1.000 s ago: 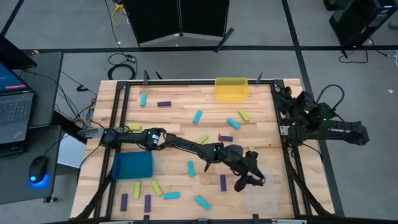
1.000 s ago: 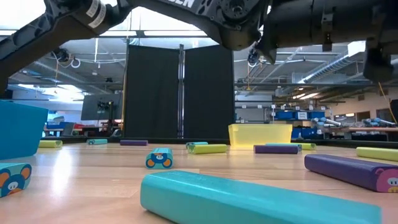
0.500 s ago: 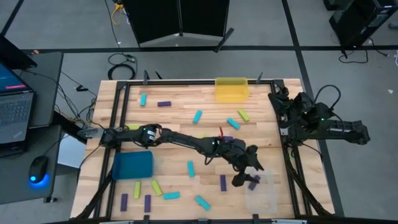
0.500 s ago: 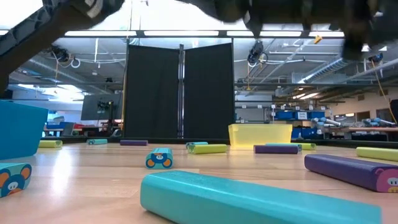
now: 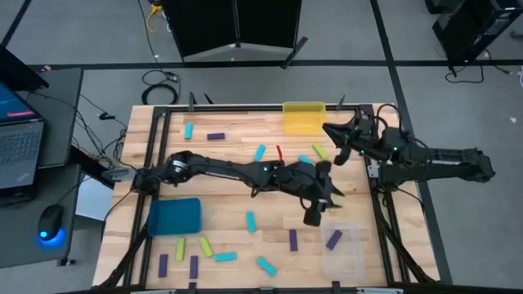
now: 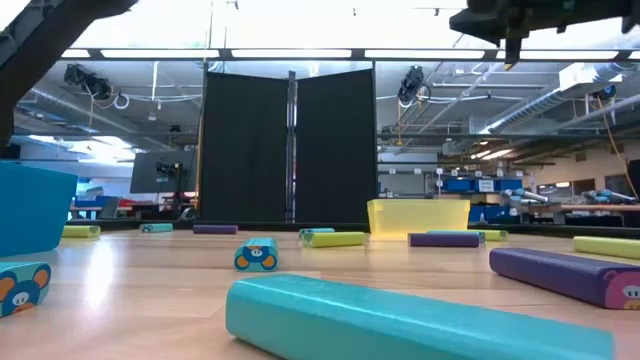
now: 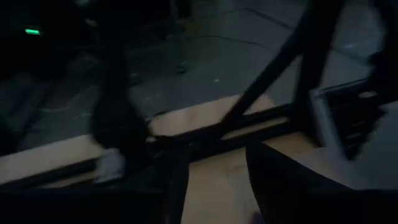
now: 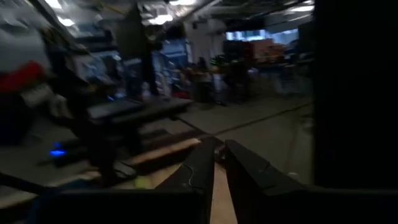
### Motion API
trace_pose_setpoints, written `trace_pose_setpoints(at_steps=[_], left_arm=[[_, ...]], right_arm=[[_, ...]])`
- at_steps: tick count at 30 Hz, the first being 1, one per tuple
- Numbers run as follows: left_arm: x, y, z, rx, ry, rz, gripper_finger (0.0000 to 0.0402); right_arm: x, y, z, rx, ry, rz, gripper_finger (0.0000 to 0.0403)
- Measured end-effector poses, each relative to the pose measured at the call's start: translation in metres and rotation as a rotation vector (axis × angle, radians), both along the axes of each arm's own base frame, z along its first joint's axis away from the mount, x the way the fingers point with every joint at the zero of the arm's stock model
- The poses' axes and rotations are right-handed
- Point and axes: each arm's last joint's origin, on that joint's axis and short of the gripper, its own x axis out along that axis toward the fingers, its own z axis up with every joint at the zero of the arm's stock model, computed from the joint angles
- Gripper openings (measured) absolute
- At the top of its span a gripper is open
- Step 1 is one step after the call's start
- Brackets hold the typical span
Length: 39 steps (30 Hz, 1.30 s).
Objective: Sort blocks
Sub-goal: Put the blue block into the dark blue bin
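You are early in the sort. Take the clear bin as your landmark: one purple block lies inside it, near the wall facing the table's middle, its long axis diagonal to the bin's walls. No other block is visibly in a bin; the teal bin and the yellow bin, both well apart from the clear one, look empty from above.

The rest lie scattered on the table. Just beside the clear bin, toward the teal bin, a second purple block points along the table's depth. Beyond it a cyan block lies diagonal.

Your left gripper hangs near the clear bin's far side; its wrist view shows the fingers spread with nothing between them. Your right gripper is reaching in well away from the clear bin, near the yellow one, its fingers almost together and empty.
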Motion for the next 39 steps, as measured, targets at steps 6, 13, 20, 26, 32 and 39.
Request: trace_pose_setpoints(at_steps=[6, 13, 20, 26, 32, 39], left_arm=[[-0.045, 0.022, 0.014, 0.025, -0.083, 0.095, 0.0127], [-0.132, 0.059, -0.014, -0.075, -0.190, 0.285, 0.0120], [-0.225, 0.078, -0.034, -0.158, -0.314, 0.510, 0.0120], [-0.287, 0.085, -0.041, -0.262, -0.418, 0.559, 0.0120], [-0.314, 0.086, -0.054, -0.332, -0.428, 0.575, 0.0120], [-0.320, 0.086, -0.063, -0.371, -0.407, 0.577, 0.0120]], right_arm=[[0.000, -0.005, 0.003, 0.034, 0.142, -0.040, 0.0058], [0.014, -0.013, -0.031, 0.223, 0.378, -0.067, 0.0060], [0.059, -0.028, -0.065, 0.365, 0.561, -0.064, 0.0074], [0.100, -0.039, -0.075, 0.422, 0.682, -0.076, 0.0103], [0.116, -0.042, -0.083, 0.487, 0.973, -0.113, 0.0138], [0.112, -0.040, -0.111, 0.539, 1.111, -0.130, 0.0189]])
